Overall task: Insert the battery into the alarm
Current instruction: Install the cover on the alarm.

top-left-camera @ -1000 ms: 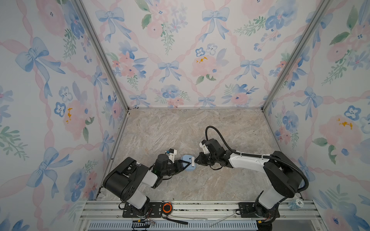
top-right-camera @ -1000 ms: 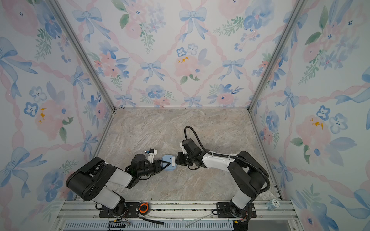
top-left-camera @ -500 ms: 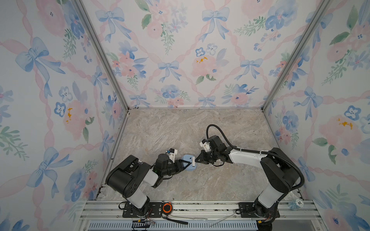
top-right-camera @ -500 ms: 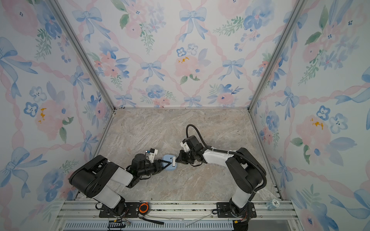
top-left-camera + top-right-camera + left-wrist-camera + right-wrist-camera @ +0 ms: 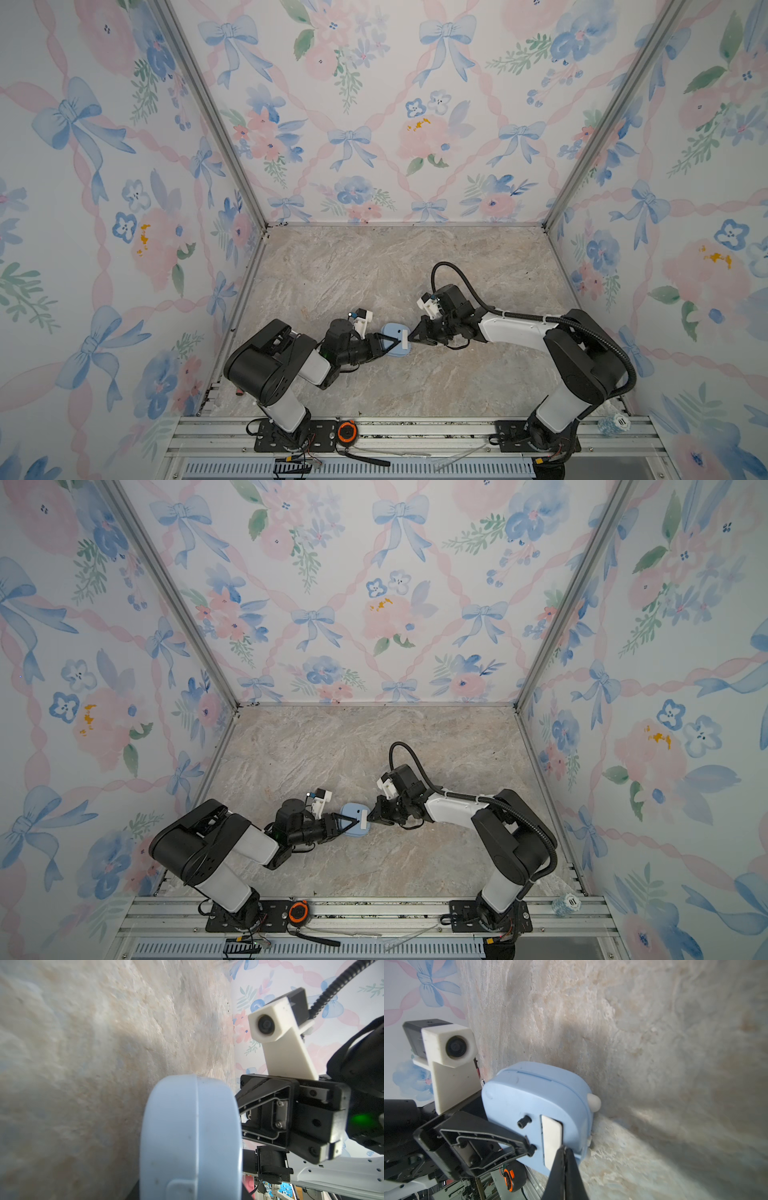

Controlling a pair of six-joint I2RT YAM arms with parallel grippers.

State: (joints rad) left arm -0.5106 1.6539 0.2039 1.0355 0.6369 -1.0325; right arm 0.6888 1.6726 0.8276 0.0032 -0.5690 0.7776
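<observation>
Currently, the alarm (image 5: 535,1105) is pinched across face and back by the left hand (image 5: 390,347), low at the table (image 5: 374,270). It is likely light, rigid and slick. The right hand (image 5: 564,1151) is pressed together, with its tips against the white cover (image 5: 551,1138). The battery is not seen.

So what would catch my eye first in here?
The small pale-blue rounded-square plastic clock at the middle front of the marble-patterned floor, clamped in the left black pincer. The right black pincer, shut, points its tips at the white plastic cover on the clock's back. Around them, walls of blue-bow floral wallpaper.
</observation>
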